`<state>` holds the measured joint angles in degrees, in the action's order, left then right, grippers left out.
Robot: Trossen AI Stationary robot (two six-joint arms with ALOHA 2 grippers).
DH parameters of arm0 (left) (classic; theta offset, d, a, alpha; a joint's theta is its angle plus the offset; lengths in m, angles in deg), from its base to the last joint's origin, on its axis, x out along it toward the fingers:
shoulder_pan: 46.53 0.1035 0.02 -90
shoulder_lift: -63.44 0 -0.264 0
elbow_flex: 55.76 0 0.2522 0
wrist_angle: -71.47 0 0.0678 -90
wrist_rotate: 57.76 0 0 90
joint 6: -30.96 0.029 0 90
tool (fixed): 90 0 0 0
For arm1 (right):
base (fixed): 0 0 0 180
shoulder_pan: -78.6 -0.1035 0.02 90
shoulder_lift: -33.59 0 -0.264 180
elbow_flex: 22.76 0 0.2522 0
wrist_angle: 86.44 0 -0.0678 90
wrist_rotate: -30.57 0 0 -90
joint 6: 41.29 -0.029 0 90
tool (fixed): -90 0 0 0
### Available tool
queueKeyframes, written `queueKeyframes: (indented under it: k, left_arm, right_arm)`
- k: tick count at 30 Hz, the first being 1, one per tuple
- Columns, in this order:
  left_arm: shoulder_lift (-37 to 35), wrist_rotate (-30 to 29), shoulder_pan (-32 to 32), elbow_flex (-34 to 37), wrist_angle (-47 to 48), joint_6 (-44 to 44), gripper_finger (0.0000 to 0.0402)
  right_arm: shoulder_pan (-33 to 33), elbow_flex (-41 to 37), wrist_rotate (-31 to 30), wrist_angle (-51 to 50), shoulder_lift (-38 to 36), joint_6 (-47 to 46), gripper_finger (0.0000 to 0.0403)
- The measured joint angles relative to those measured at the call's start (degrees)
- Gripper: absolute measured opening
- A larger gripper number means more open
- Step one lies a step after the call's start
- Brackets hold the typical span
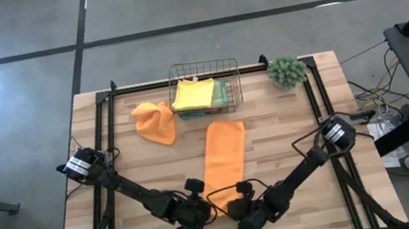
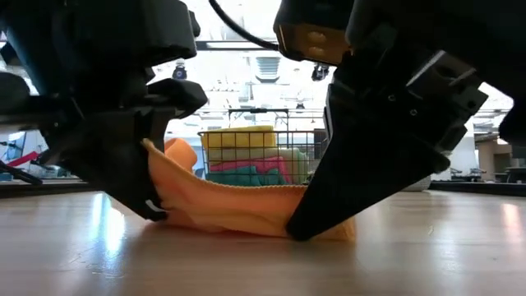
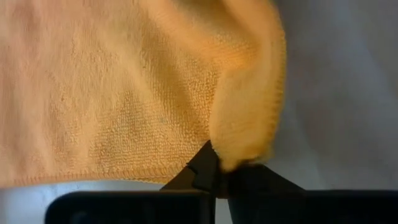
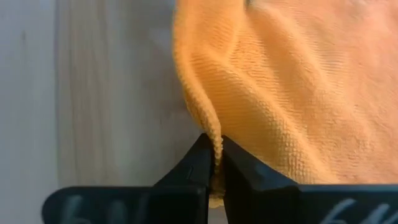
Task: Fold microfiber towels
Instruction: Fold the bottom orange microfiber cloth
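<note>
An orange microfiber towel (image 1: 225,157), folded into a long strip, lies on the table and runs from the wire basket (image 1: 204,89) toward the near edge. My left gripper (image 1: 204,209) is shut on its near left corner and my right gripper (image 1: 241,206) on its near right corner. A second orange towel (image 1: 154,121) lies crumpled left of the basket. A yellow towel (image 1: 193,93) tops the basket, with teal and pink ones (image 2: 246,171) under it. My left gripper (image 3: 217,168) pinches the strip's near left corner (image 3: 241,152) between its two fingers, at a rolled-over edge of several layers. The fingers slant down from the near left. The corner (image 2: 154,156) stands raised; the rest lies on the table. My right gripper (image 4: 214,152) pinches the hemmed edge (image 4: 216,144) at the strip's near right corner between its two fingertips. The fingers (image 2: 306,224) slant down from the near right and reach the tabletop. The towel (image 2: 246,210) lies slack on the table between the two grippers.
A small green spiky plant (image 1: 287,71) stands at the far right corner. Black rails (image 1: 110,122) run along the table's left, right and far sides. Bare wood lies to both sides of the strip.
</note>
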<state>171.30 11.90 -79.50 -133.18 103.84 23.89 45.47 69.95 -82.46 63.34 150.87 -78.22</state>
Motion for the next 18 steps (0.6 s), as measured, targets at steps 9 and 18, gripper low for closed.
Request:
queueKeyframes:
  k: [9, 18]
  left_arm:
    - [-2.61, 14.05, -0.08, -4.45, -0.16, -8.13, 0.0006]
    - [-2.87, 21.81, -2.46, -13.70, -0.19, -19.28, 0.0006]
  right_arm:
    - [-2.67, 0.16, 6.11, -2.15, -4.43, -9.21, 0.0011]
    - [-7.19, 11.44, 10.01, -7.83, -5.30, -12.91, 0.0011]
